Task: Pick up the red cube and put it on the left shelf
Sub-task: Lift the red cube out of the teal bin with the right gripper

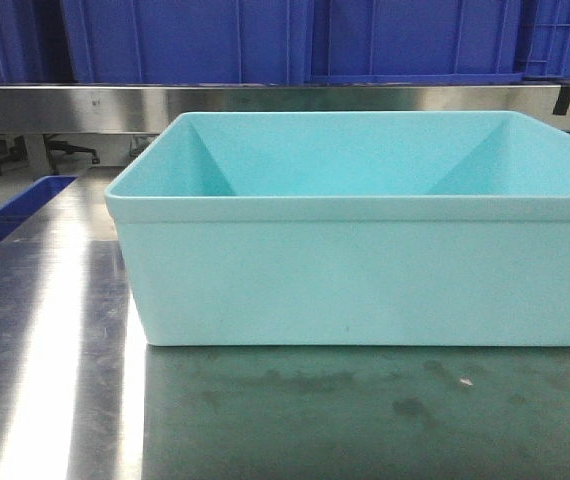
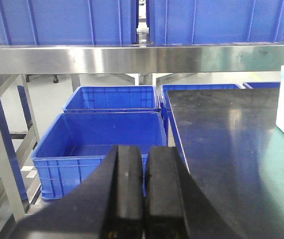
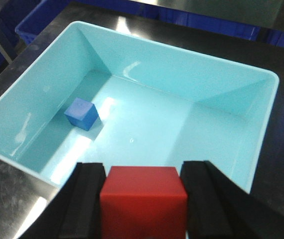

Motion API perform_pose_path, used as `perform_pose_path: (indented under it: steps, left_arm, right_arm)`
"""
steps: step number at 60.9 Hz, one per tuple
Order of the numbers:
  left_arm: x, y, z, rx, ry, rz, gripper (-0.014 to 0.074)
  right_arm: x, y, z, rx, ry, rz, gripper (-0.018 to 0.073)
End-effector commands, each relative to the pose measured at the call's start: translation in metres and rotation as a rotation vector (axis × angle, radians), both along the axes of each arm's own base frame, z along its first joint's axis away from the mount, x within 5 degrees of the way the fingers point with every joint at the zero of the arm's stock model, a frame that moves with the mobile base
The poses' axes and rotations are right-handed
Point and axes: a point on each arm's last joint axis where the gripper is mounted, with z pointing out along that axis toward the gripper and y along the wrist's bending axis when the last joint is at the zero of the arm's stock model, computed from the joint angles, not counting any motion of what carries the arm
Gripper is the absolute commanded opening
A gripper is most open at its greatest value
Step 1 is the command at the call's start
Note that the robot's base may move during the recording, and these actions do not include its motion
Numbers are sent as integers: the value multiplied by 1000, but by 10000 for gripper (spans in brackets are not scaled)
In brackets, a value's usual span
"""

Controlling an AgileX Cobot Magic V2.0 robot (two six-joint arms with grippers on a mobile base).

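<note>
Right gripper (image 3: 143, 174) clamped on the red cube (image 3: 144, 201) - black fingers (image 3: 88, 199) flat against its left and right faces. The cube sits square in the grip with its top face up; all sides look equal, so no long axis. It is held in the air above the near rim of the bin (image 3: 261, 149), not touching it. A blue cube (image 3: 82, 113) lies on the bin floor near the left wall, turned slightly.

Left gripper (image 2: 144, 189) is closed, pads together with nothing between, well apart from the bin.

The bin is teal and stands on the desk (image 1: 55, 350) - shiny steel with strong glare. Shelf (image 2: 132, 59) runs behind and to the left of the desk, brushed steel rail, crates (image 2: 67, 20) on its tier. More blue crates sit below on the pale floor (image 2: 47, 99).
</note>
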Motion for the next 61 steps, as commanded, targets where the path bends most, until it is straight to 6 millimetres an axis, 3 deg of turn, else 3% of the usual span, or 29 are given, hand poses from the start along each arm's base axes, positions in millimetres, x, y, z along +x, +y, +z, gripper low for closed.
perform_pose_path:
  steps: [1,14,28,61]
  left_arm:
    - [0,0,1,-7,-79,-2,102]
    - [0,0,1,-7,-79,-2,102]
    - [0,0,1,-7,-79,-2,102]
    - [0,0,1,-7,-79,-2,102]
  right_arm:
    - [-16,-8,10,55,-164,-16,174]
    - [-52,-22,-12,94,-264,-29,174]
    - [-79,-33,-16,144,-391,-39,174]
    - [-84,-35,-15,153,-412,-39,174]
